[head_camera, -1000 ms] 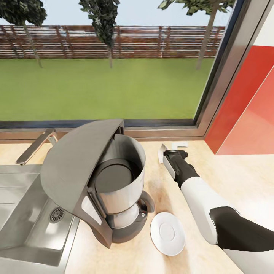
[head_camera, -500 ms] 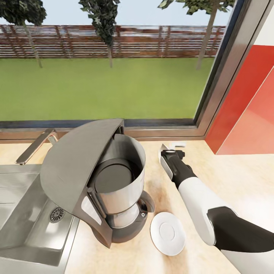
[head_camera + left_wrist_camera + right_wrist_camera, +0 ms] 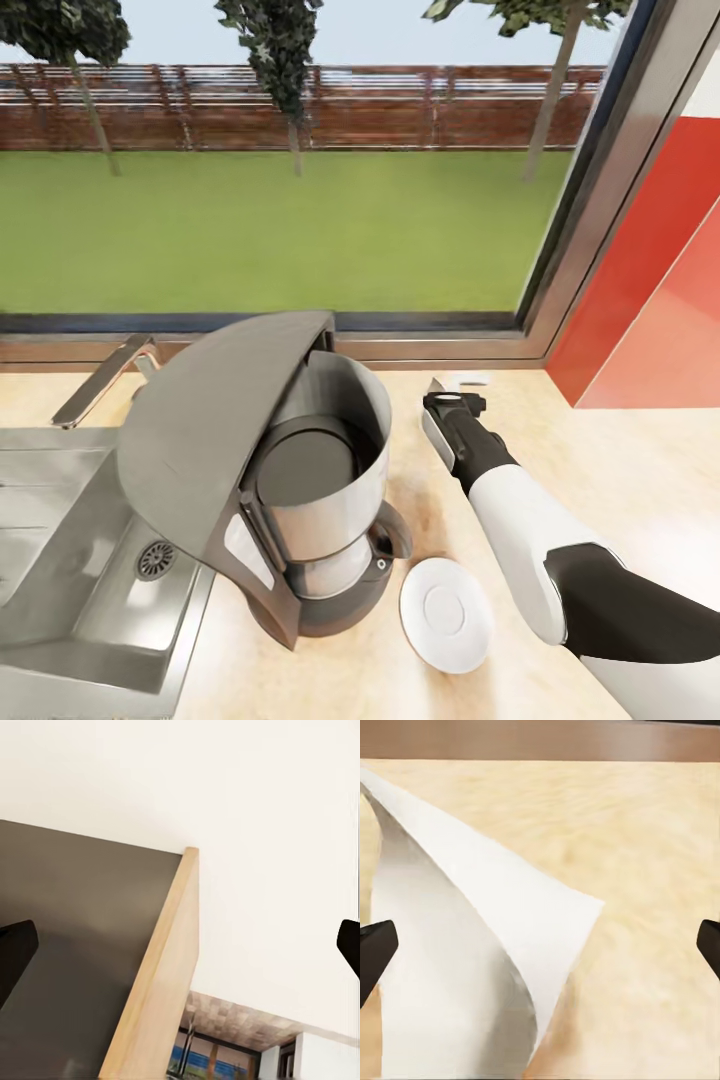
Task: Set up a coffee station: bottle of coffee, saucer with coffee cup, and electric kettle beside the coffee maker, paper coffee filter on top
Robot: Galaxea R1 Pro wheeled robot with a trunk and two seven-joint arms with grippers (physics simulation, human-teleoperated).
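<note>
The long light wood-grain kitchen countertop (image 3: 620, 470) carries the tall dark grey coffee maker (image 3: 290, 480) with its lid tipped up and its silver filter basket open to the top, standing to the left of the right arm's reach. The small flat round white saucer (image 3: 446, 612) lies just beside the machine's base, well back from the right gripper (image 3: 540, 949) toward the robot. That claw stands wide, its two dark fingertips far apart and holding nothing. Directly ahead of it, between the tips, the curved white paper coffee filter (image 3: 457, 967) rests on the counter. It lies beyond the machine, near the window sill, so the right arm is clearly the nearer one. The left gripper (image 3: 180, 949) is likewise spread and empty.
</note>
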